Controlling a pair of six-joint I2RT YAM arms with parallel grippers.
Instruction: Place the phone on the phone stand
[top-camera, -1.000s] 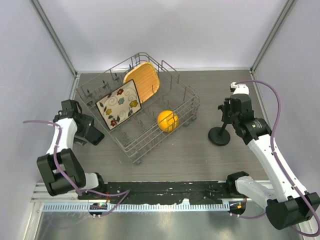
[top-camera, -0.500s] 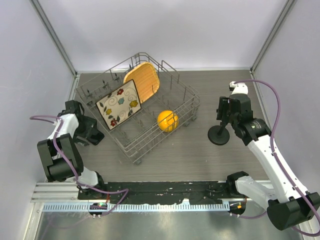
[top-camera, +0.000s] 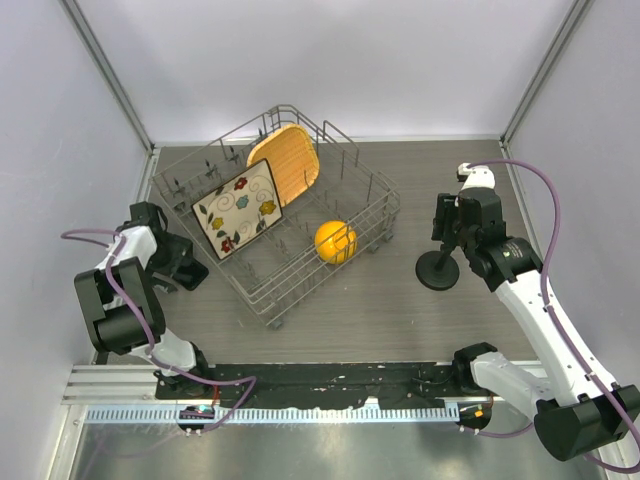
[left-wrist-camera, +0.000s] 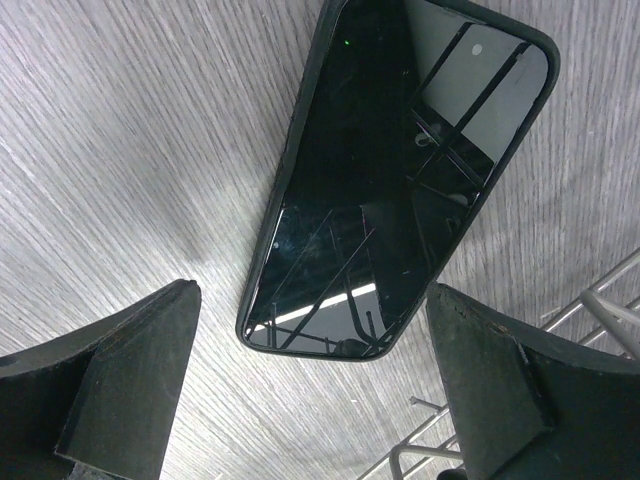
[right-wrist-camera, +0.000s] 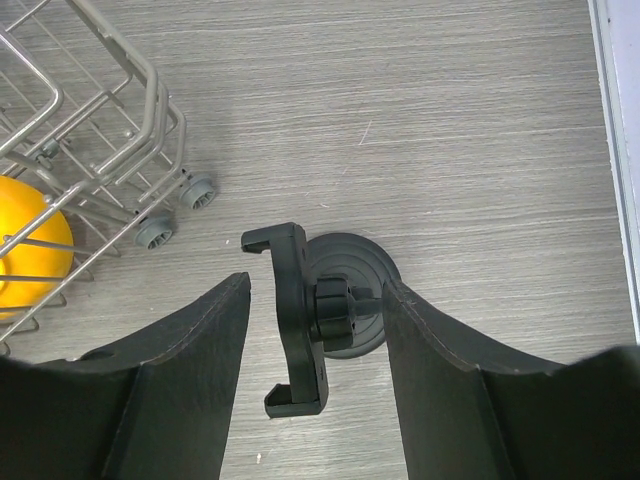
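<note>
One glossy black slab phone (left-wrist-camera: 400, 180) lies on grained tabletop (left-wrist-camera: 130, 130) within released left hand (left-wrist-camera: 315, 370); released right hand (right-wrist-camera: 315, 310) straddles one disc-based phone stand (right-wrist-camera: 290, 330).

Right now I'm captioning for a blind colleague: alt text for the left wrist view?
A black phone lies flat on the table, its near end between the fingers of the open left tool, untouched. A wire rack edge shows at lower right.
</note>
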